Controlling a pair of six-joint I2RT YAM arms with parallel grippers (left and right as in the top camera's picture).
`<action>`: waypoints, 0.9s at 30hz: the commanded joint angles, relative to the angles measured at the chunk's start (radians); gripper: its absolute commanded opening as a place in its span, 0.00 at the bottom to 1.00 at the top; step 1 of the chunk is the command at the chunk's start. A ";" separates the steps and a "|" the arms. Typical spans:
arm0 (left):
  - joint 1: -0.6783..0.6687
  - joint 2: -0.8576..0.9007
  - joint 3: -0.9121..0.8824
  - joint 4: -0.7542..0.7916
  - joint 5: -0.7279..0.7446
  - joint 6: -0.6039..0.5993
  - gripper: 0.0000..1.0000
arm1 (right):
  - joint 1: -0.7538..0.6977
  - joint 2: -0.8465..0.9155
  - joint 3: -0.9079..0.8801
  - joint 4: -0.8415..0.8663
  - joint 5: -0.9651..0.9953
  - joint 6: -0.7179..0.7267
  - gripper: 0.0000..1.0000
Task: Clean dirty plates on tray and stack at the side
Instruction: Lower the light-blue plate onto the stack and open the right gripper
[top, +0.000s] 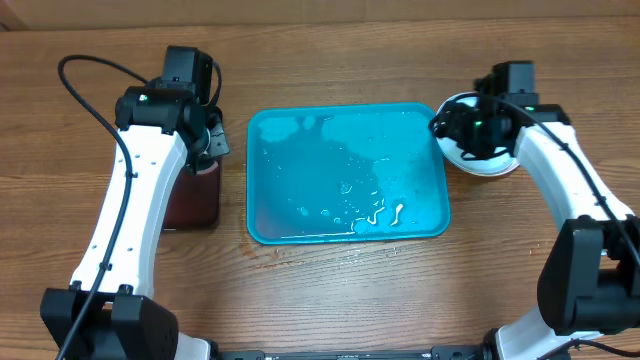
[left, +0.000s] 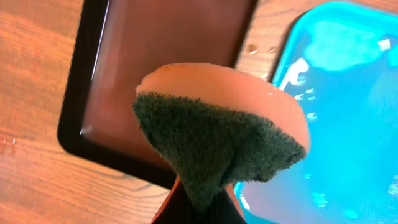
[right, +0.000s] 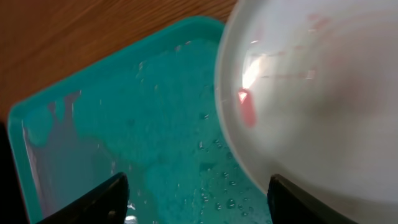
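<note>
The turquoise tray (top: 300, 180) lies wet in the middle of the table with no plates on it. A white plate (top: 492, 162) rests on the tabletop just past the tray's right rim, partly under my right gripper (top: 462, 128). In the right wrist view the plate (right: 311, 93) shows a small red mark, and my right gripper (right: 196, 180) stands open above the tray's (right: 124, 137) edge, holding nothing. My left gripper (left: 205, 208) is shut on a pink sponge with a green scouring face (left: 217, 130), over the black tray (left: 155, 50).
The black tray with the dark red inside (top: 190, 205) sits left of the turquoise tray (left: 348, 93), under my left gripper (top: 205, 140). Water drops and small puddles (top: 385, 210) cover the turquoise tray's floor. Wood tabletop (top: 330, 300) lies all around.
</note>
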 joint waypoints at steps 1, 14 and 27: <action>0.029 0.012 -0.053 0.014 -0.013 0.008 0.04 | 0.029 0.028 0.023 0.009 -0.014 -0.106 0.69; 0.055 0.012 -0.147 0.090 -0.013 0.011 0.04 | 0.063 0.049 0.020 0.008 -0.080 -0.261 0.58; 0.055 0.012 -0.147 0.097 -0.010 0.013 0.04 | 0.064 0.150 0.021 0.010 0.032 -0.249 0.57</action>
